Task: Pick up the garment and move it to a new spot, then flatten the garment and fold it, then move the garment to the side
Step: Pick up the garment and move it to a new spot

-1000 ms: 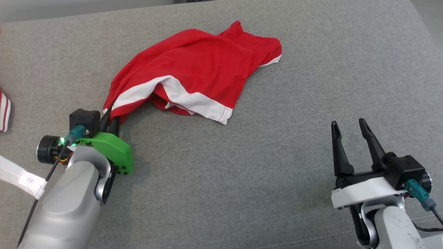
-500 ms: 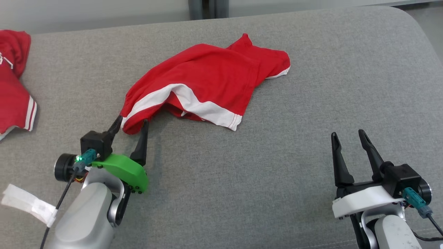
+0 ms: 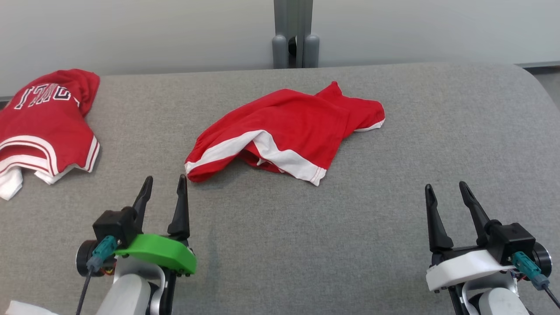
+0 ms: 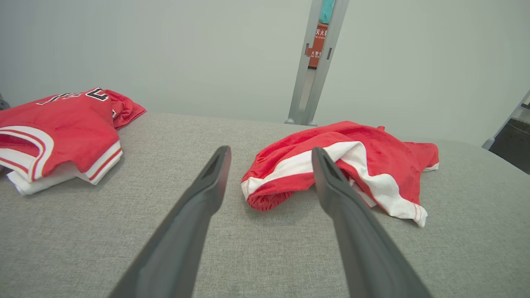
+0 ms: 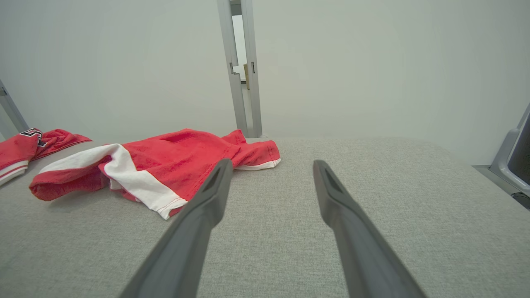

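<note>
Red shorts lying crumpled at middle of grey fabric surface. Left gripper hovering just beside their near end, fingers spread, gripping nothing. Right gripper sitting well apart, fingers parted, empty.

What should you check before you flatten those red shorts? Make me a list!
1. Left end effector open and empty: ok.
2. Right end effector open and empty: ok.
3. Red shorts lying flat: not ok, crumpled, white band folded over.
4. Gray cushion bare around the shorts: ok.
5. Red jersey apart from the shorts: ok.
</note>
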